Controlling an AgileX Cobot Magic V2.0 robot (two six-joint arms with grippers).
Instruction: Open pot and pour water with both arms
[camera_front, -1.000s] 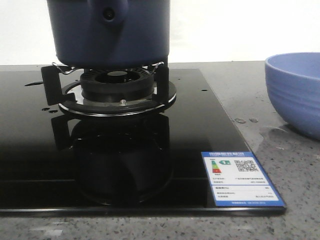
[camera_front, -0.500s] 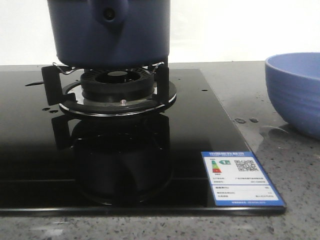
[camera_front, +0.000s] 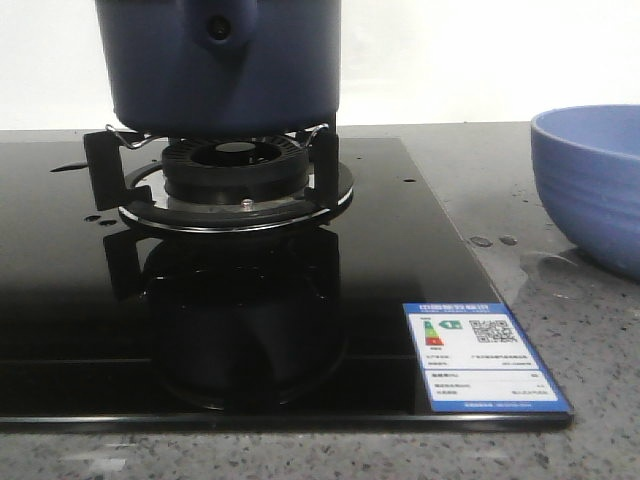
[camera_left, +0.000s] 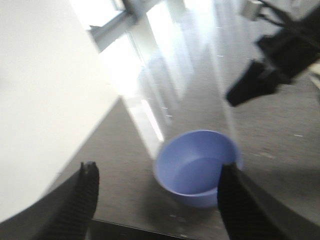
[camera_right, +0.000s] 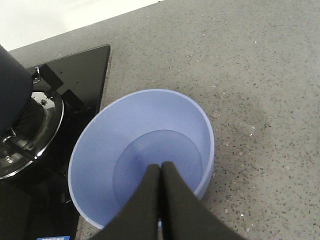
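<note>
The pot (camera_front: 220, 65) sits on the burner (camera_front: 236, 178) of a glossy black stove (camera_front: 60, 300), set into a grey speckled counter (camera_right: 260, 65). To its right stands a light blue bowl (camera_right: 142, 155), with water drops (camera_front: 493, 241) on the counter beside it. The left gripper (camera_left: 157, 192) hangs wide apart; the right gripper (camera_right: 161, 172) is pressed together, empty, above the bowl.

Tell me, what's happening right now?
Left fingers open, empty. Right fingers shut over the bowl, empty. Pot on burner, untouched.
</note>
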